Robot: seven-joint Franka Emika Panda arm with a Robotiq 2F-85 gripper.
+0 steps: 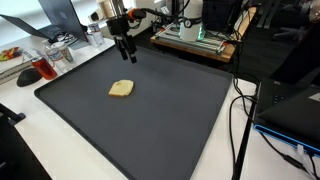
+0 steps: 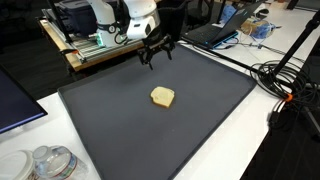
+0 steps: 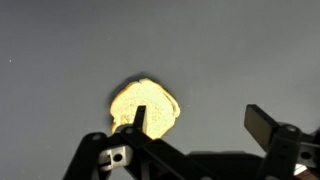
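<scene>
A pale yellow, bread-like piece lies flat near the middle of a dark grey mat. My gripper hangs above the far part of the mat, well clear of the piece, with its fingers spread and nothing between them. In the wrist view the piece shows bright below the camera, partly behind one finger; the gripper is open and the other finger stands over bare mat.
A wooden platform with equipment stands behind the mat. Clear containers and a red item sit at one side, plastic containers at a corner. Cables and laptops lie along the table edge.
</scene>
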